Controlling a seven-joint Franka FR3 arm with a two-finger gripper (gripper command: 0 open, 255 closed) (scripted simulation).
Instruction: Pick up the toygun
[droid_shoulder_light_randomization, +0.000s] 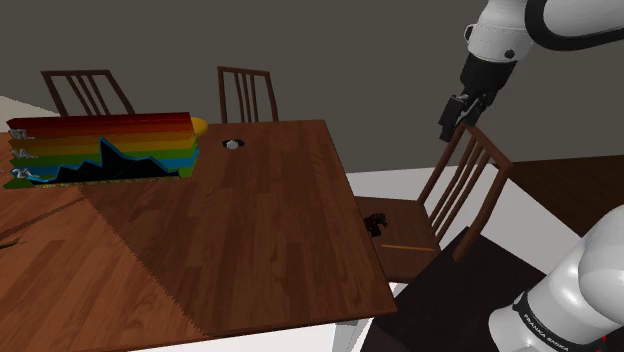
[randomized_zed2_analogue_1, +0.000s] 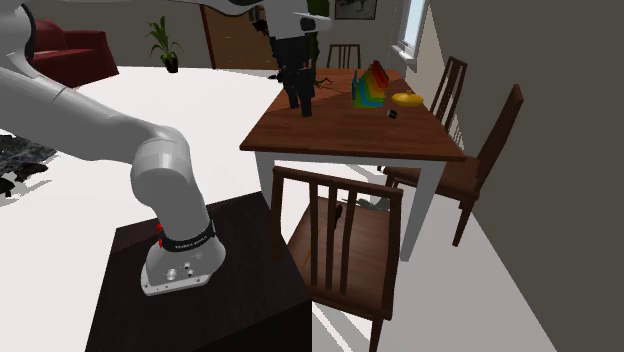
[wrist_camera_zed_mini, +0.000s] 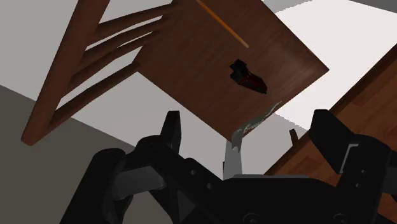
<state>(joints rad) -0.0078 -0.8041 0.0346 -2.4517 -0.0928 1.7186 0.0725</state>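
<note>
one open gripper above the chair seat: approach step, grasp not yet begun

two black fingers (wrist_camera_zed_mini: 172, 130) stand wide apart and hold nothing. the gripper (wrist_camera_zed_mini: 251, 137) hangs well above the chair (droid_shoulder_light_randomization: 470, 185), near the top of its backrest in the shoulder view, and looks down on the seat (wrist_camera_zed_mini: 191, 63). the toy gun (wrist_camera_zed_mini: 247, 76) lies flat on that seat, toward the edge nearest the table (droid_shoulder_light_randomization: 270, 230), apart from a thin orange rod (wrist_camera_zed_mini: 222, 23) that also lies on the seat.

you are, by this reading, in the approach; the descent and the closing are left to do. the next move calls for you to lower the hand past the backrest slats without brushing them, turn the wrist so the fingers straddle the gun across its narrow width, and close only once both pads flank its body.

materials and shapes: the gun is small, nearly black with a dull red tinge, elongated and irregular in outline, so expect few flat faces to clamp. the seat is a flat, squarish board of smooth dark brown wood grain; the backrest has vertical slats between two posts. the table shows plank-like reddish grain and carries a rainbow-striped block (droid_shoulder_light_randomization: 100, 150), well apart from the gun.
</note>
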